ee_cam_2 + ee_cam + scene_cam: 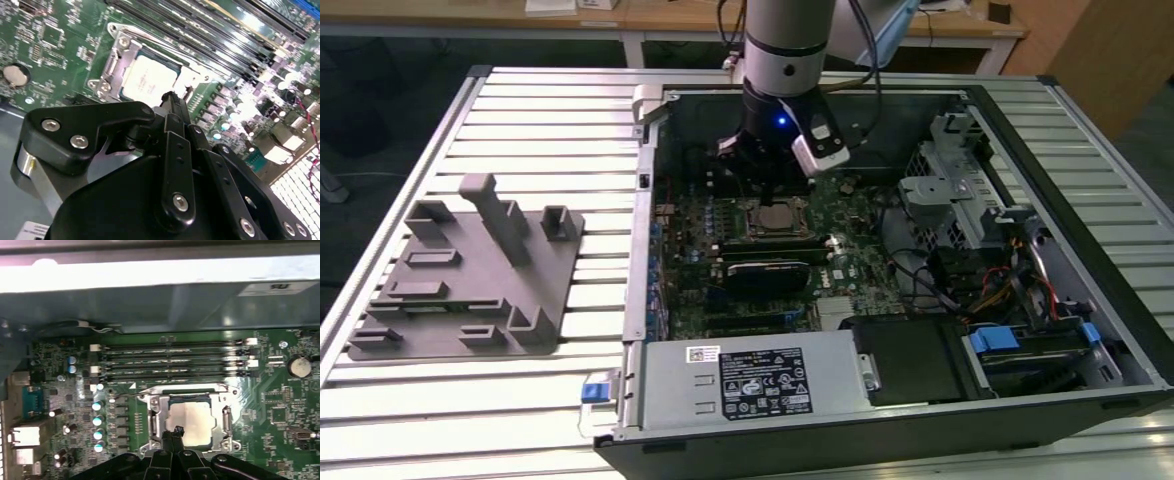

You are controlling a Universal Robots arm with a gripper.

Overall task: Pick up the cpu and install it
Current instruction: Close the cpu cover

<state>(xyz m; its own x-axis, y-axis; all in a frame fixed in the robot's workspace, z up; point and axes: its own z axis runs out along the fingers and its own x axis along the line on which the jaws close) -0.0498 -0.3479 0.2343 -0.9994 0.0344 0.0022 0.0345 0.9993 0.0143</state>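
nearest in the exterior view, the silver power supply (pixel 747 385) lies along the near side of the open computer case (pixel 640 250). the grey fixture plate (pixel 460 290) sits on the slatted table (pixel 520 100) at the exterior view's left, well apart from the case.

farther in, on the green motherboard (pixel 854 270), the cpu (pixel 775 214) lies flat inside the metal socket frame (pixel 155 415) with its silvery top up. it looks already seated rather than waiting to be picked.

the gripper (pixel 176 431) hangs just over one edge of the chip. its fingers (pixel 172 107) are pressed together into one narrow tip with nothing between them. i cannot tell whether that tip touches the top plate.

beyond the socket run the memory slots (pixel 170 360), then the case's far wall.

as a judgement, the chip is light, thin and stiff. its metal top is smooth and likely slippery, and its underside and the socket contacts are delicate. the sound hold is on two opposite edges of the darker rim, kept level and never tilted or dragged. with the frame close around it, little of those edges is free.
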